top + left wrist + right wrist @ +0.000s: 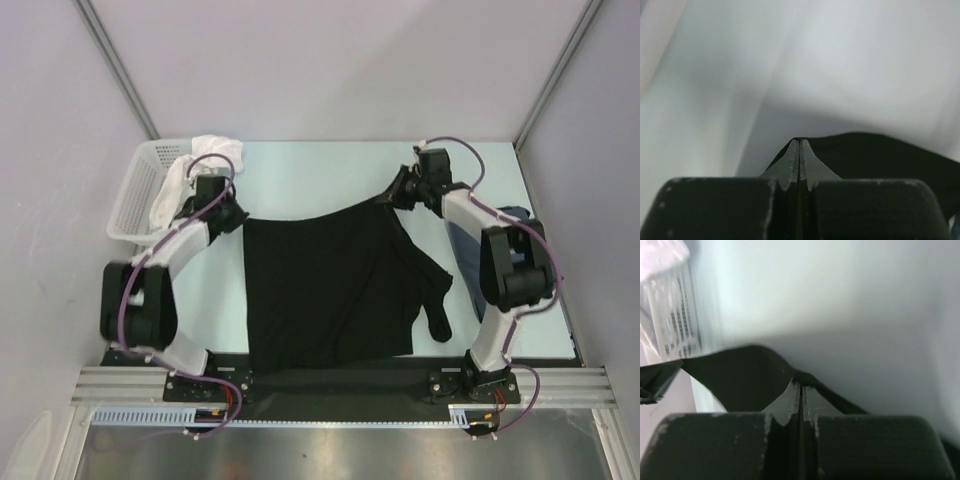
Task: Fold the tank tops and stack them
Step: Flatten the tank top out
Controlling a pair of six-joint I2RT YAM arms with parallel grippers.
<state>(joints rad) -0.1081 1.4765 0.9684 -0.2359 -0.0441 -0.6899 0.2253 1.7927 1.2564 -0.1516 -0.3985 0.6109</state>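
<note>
While left fingers [787, 165] and right fingers [789, 402] clamp corners of the black tank top [320, 290], white basket [125, 205] holding white cloth [218, 150]

Plain blk tank top [320, 290], white lattice basket [133, 200] w/ white cloth [220, 152], pale-blue table [320, 170].

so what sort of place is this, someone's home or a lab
Most likely a robot lab cell: plain white panel walls on metal posts, two arms bolted to an aluminium rail, holding a black tank top.
</note>
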